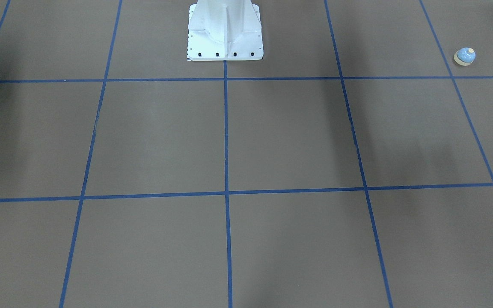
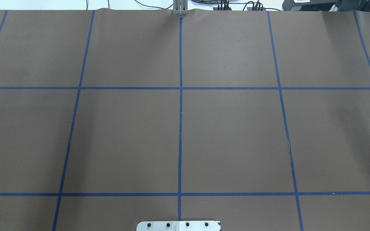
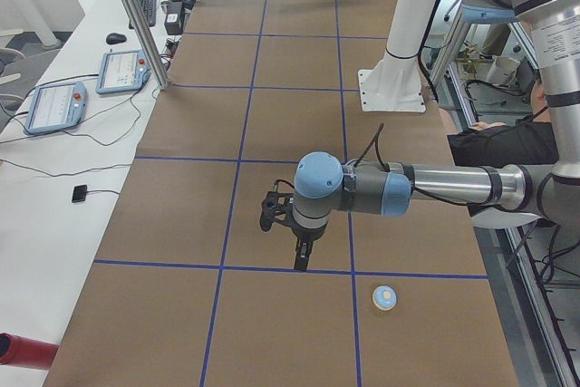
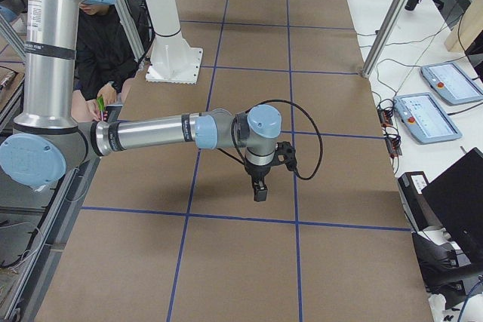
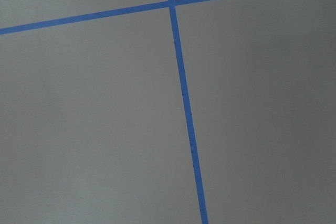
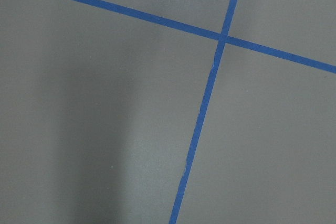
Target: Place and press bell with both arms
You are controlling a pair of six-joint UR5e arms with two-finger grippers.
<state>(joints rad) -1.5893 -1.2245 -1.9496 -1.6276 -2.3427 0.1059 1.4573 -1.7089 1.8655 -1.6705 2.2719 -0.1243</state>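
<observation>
Brown worktop (image 2: 236, 134), taped in a blue grid (image 2: 180, 128). Left arm (image 3: 453, 186) and right arm (image 4: 151, 132) are held stretched level above it, judged a ready pose. Left pincer (image 3: 302, 263) and right pincer (image 4: 260, 192) are pointed down; open or closed cannot be told. Bell (image 3: 385, 297) is stood upright on the worktop, near the left pincer, outboard and robotward of it, and well apart from the right pincer. Pickup is judged the left's.

The tabletop (image 2: 236, 134) is matt brown paper, lined with smooth blue tape (image 2: 180, 128); the bell (image 1: 464, 56), small and distant, is perhaps glossy painted metal.
</observation>
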